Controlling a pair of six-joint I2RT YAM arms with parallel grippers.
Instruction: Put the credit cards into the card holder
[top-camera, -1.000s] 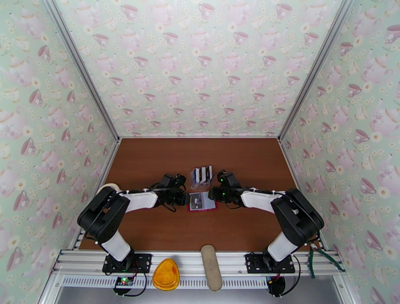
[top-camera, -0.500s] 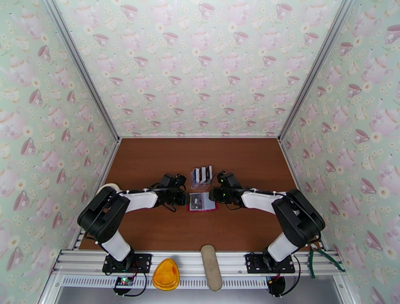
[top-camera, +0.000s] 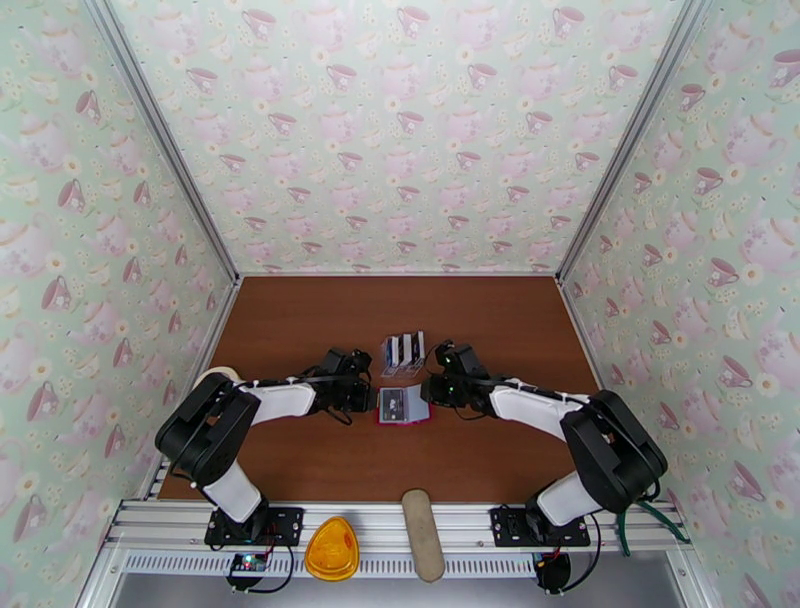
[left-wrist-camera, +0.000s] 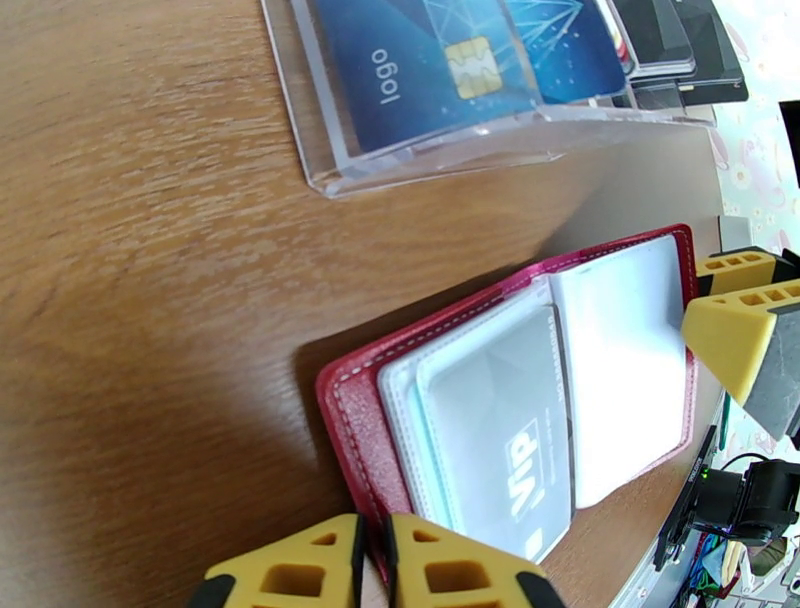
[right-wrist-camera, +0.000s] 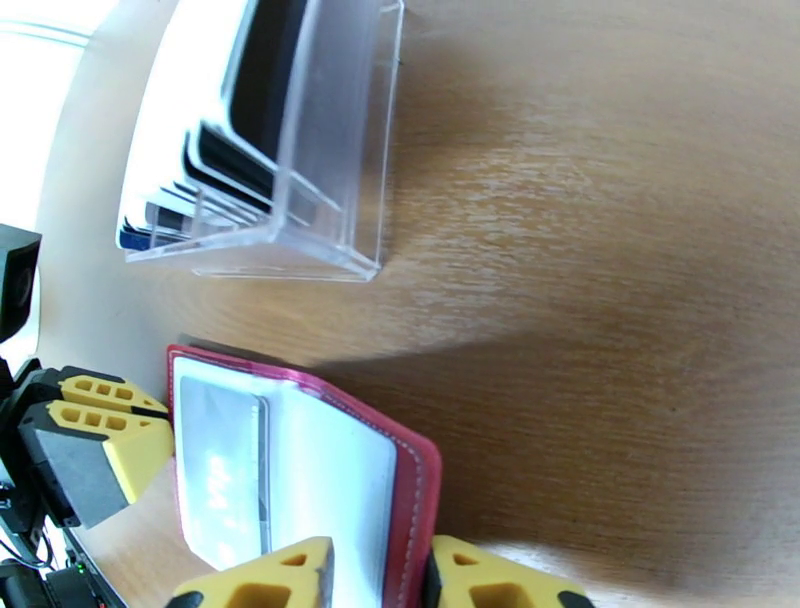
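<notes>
The red card holder (top-camera: 403, 406) lies open on the brown table, pale pockets up, with a grey VIP card (left-wrist-camera: 500, 440) in one pocket. Behind it, dark blue, black and white credit cards (top-camera: 402, 349) (left-wrist-camera: 430, 70) (right-wrist-camera: 240, 130) stand in a clear plastic stand (left-wrist-camera: 330, 170). My left gripper (top-camera: 372, 399) (left-wrist-camera: 372, 570) is shut on the holder's (left-wrist-camera: 350, 420) left red edge. My right gripper (top-camera: 428, 392) (right-wrist-camera: 380, 580) straddles the holder's (right-wrist-camera: 420, 480) right edge, its jaws a little apart.
On the front rail lie an orange piece (top-camera: 331, 549) and a beige oblong piece (top-camera: 422, 533). A pale roll (top-camera: 212, 376) sits by the left arm. Green-handled pliers (top-camera: 640, 510) hang at the right. Patterned walls close in three sides.
Both grippers have narrowed their jaws at the holder's two edges. The right arm's elbow has swung out to the right. The holder has barely shifted.
</notes>
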